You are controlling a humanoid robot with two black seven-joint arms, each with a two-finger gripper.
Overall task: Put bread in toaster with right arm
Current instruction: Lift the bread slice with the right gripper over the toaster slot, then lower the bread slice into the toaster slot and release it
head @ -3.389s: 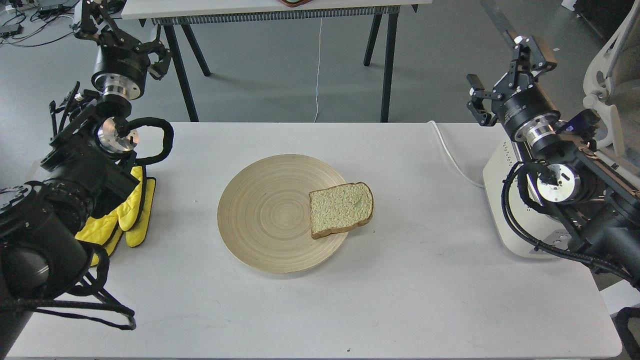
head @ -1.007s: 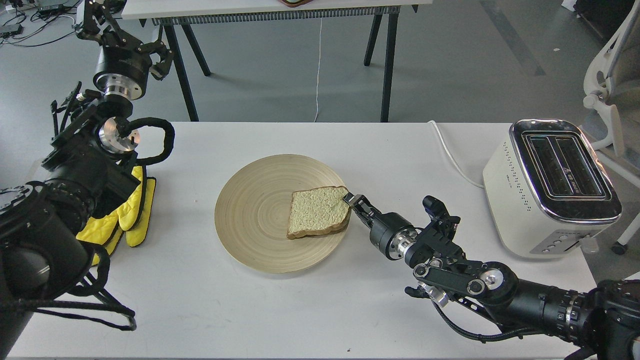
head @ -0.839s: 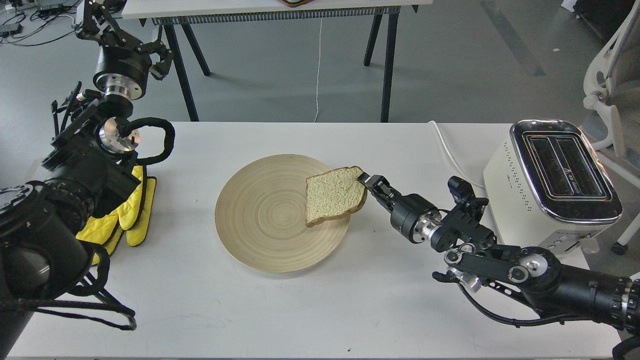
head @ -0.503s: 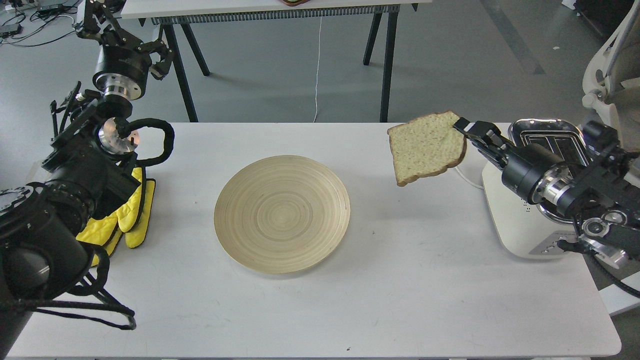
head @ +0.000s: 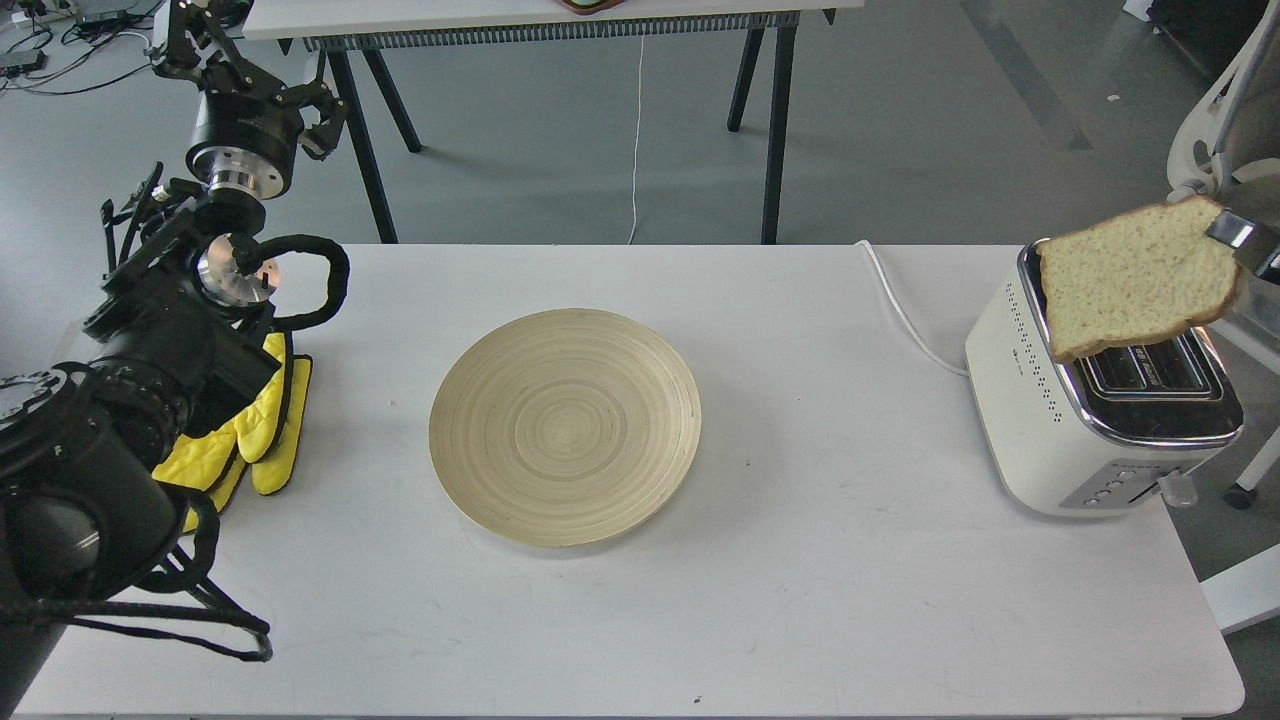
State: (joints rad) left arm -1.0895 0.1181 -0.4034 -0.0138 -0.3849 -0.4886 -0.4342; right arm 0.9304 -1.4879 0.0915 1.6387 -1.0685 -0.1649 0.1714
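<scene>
The bread (head: 1135,275), a pale slice with a brown crust, hangs tilted in the air over the back of the toaster's slots. My right gripper (head: 1226,231) is shut on the slice's upper right corner. Only its fingertips show at the right edge; the arm is out of view. The cream-white toaster (head: 1030,420) with a chrome top stands at the table's right edge, and its slots are partly hidden by the bread. My left gripper (head: 247,65) is raised at the far left, open and empty, far from the bread.
A round wooden plate (head: 565,427) lies bare in the table's middle. Yellow gloves (head: 250,440) lie at the left under my left arm. The toaster's white cord (head: 905,310) runs off the back edge. A white chair (head: 1225,130) stands at the right.
My right gripper took the bread off the plate, lifted it and carried it right, to above the toaster's slots. The left arm has not moved.
</scene>
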